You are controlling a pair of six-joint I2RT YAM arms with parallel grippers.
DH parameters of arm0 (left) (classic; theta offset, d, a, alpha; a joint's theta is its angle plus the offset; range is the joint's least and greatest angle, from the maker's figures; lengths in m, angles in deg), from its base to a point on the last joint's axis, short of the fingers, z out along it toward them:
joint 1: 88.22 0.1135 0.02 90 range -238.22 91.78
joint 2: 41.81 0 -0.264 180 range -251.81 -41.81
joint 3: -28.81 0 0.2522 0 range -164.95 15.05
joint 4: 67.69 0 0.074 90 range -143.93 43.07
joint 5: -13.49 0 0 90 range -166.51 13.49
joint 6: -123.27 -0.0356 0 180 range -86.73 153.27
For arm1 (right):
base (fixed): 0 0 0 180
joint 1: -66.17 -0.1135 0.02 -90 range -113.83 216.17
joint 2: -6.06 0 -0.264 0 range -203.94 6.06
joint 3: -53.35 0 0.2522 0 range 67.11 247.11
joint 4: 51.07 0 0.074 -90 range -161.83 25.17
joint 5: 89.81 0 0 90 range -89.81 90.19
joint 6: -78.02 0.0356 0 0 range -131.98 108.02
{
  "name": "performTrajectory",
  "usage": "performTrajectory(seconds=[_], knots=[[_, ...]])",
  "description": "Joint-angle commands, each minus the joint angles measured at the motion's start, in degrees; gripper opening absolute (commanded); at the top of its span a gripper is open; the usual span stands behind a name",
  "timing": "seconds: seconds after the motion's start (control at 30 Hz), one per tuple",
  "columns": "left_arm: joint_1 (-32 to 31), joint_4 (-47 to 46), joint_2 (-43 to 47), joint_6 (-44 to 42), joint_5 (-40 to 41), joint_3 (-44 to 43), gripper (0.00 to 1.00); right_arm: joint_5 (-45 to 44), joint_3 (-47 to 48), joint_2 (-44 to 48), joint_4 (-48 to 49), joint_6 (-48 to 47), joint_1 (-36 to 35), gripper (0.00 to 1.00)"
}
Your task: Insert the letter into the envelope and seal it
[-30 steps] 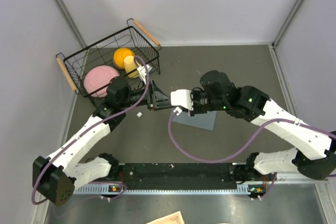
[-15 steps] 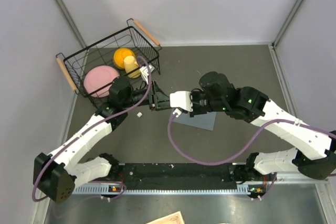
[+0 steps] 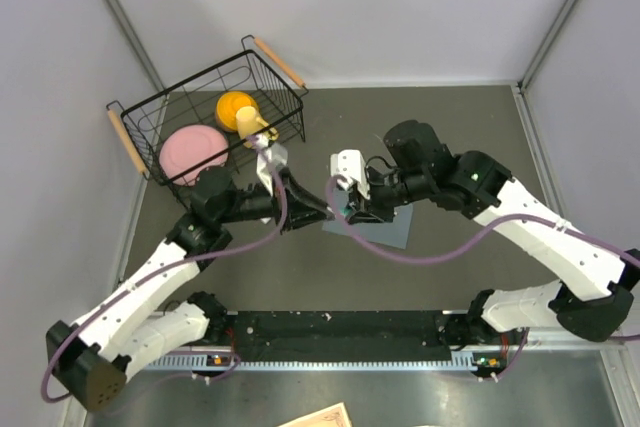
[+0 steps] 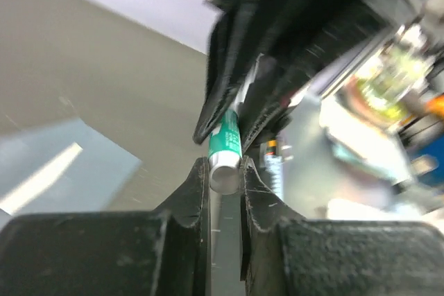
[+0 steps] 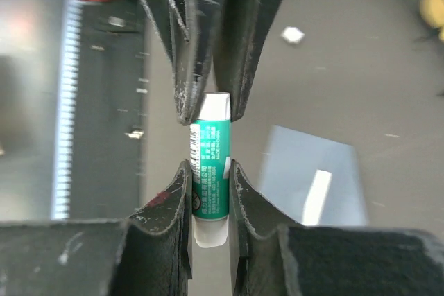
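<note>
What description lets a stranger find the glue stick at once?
Above the middle of the table, the left gripper and right gripper meet tip to tip. Both pinch the glue stick: a small tube, alone in having a green label and white ends.

Right fingers [image 5: 179, 202] clamp the glue stick [image 5: 210, 161] (green-labelled).

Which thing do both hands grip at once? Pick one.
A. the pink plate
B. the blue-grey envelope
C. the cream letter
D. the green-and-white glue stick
D: the right hand clamps the green body of the glue stick while the left hand pinches its white end; the envelope lies flat on the table, apart from both.
</note>
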Motion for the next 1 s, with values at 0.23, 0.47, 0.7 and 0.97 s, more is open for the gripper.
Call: performTrajectory(seconds=[0.23, 0.47, 0.7, 0.97], knots=[[-9.8, 21.7, 13.7, -126.5, -6.8, 4.8, 0.0, 50.9, -2.3, -10.4, -2.5, 24.2, 3.9, 0.0], [-9.8, -2.1, 13.0, -162.9, -3.1, 17.5, 0.0, 57.0, -7.5, -9.6, 2.5, 31.8, 4.7, 0.0], [-9.8, -4.0, 16.2, -150.3, -6.1, 16.7, 0.56, 55.1, -6.8, -7.7, 3.8, 33.1, 7.3, 0.0], [-9.4, 26.9, 20.4, -97.8, 9.1, -0.2, 0.81, 32.1, -0.9, -0.1, 3.4, 20.6, 13.3, 0.0]])
